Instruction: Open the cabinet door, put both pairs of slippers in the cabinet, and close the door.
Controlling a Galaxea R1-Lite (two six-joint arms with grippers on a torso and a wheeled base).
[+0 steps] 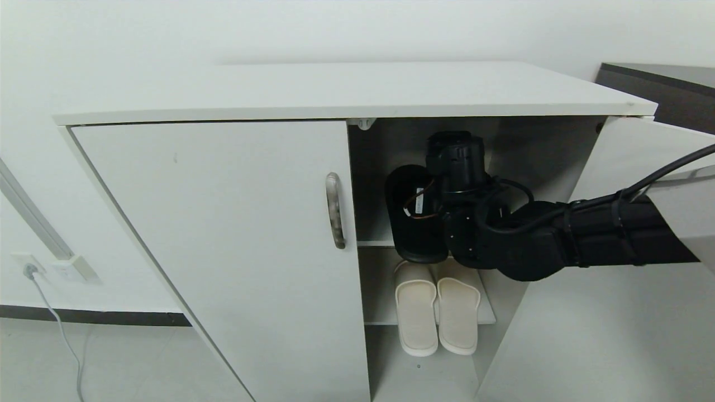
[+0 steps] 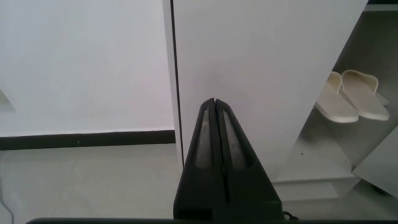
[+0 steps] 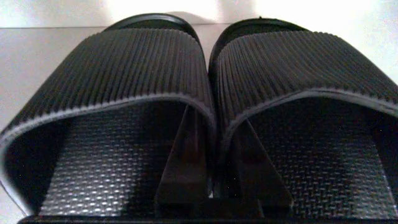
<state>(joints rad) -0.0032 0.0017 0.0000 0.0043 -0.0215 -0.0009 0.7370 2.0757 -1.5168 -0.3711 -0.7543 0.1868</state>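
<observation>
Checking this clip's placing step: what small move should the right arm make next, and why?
Probably lower the black slippers onto the upper shelf. The right hand clamps both by their inner edges inside the cabinet, and the white slippers already lie on the lower shelf.

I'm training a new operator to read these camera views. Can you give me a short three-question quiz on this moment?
1. True or false: the white slippers lie inside the cabinet.
2. What does the right gripper hold? A) the black slippers B) a towel C) nothing
3. Fill in: the left gripper, in front of the closed door, has its fingers ___.
Key: 1 true; 2 A; 3 shut.
</observation>
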